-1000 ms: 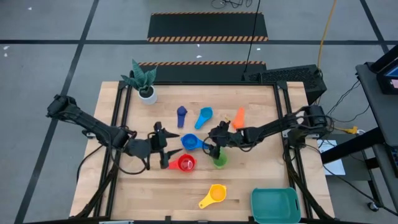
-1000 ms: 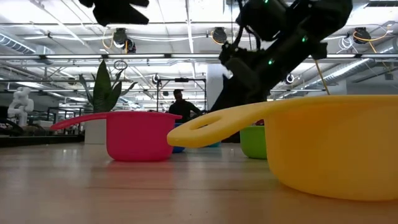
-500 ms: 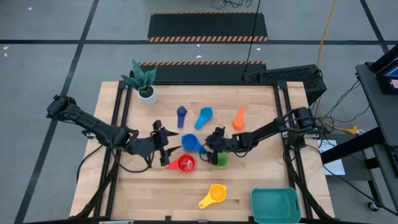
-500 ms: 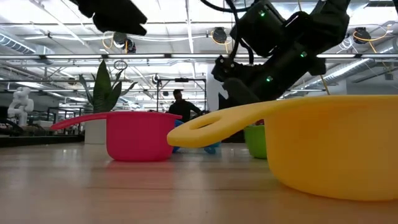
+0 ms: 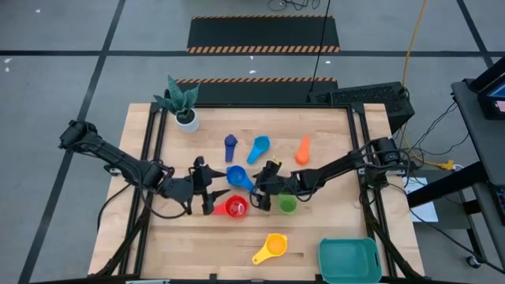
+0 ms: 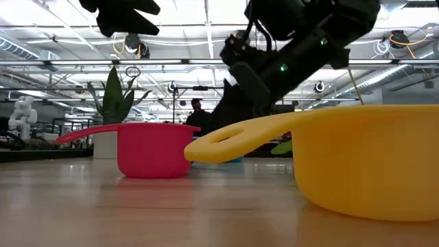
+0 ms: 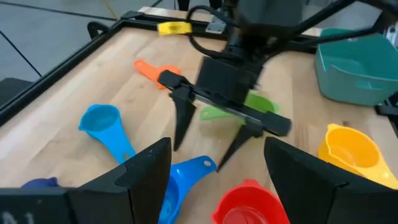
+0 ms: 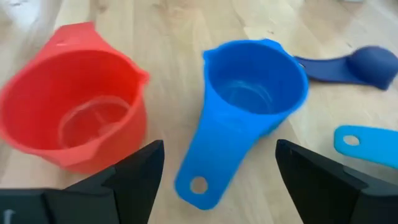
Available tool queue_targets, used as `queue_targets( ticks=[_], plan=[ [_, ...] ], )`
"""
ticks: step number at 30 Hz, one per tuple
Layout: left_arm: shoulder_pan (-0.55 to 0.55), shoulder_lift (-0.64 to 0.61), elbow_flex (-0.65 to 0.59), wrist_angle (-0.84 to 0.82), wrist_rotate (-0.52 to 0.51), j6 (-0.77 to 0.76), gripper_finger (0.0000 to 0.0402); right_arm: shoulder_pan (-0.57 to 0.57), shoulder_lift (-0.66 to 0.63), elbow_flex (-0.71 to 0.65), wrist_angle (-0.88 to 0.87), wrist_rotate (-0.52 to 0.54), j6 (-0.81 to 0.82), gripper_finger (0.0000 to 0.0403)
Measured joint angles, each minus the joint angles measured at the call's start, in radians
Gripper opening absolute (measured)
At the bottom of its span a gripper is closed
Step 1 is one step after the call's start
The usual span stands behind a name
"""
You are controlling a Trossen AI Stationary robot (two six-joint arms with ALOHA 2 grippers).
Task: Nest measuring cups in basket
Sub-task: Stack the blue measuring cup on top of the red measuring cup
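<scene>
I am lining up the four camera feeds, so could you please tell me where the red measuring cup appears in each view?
High view: red measuring cup, centre, by the left gripper.
Low view: left of centre.
Left wrist view: bottom edge.
Right wrist view: left side.
Shared landmark: the blue cup beside it.

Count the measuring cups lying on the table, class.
7: navy, light blue and orange across the back; blue, red and green mid-table; yellow at the front. None in the basket.
</scene>
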Motion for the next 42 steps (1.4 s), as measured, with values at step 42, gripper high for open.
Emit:
queue_targets(
  ticks=[42],
  plan=[
    [0.015, 0.000, 0.000, 0.045, -0.002, 0.049, 0.0257, -0.061, 0.080, 0.052, -0.065, -0.034, 0.132, 0.0208]
  ],
)
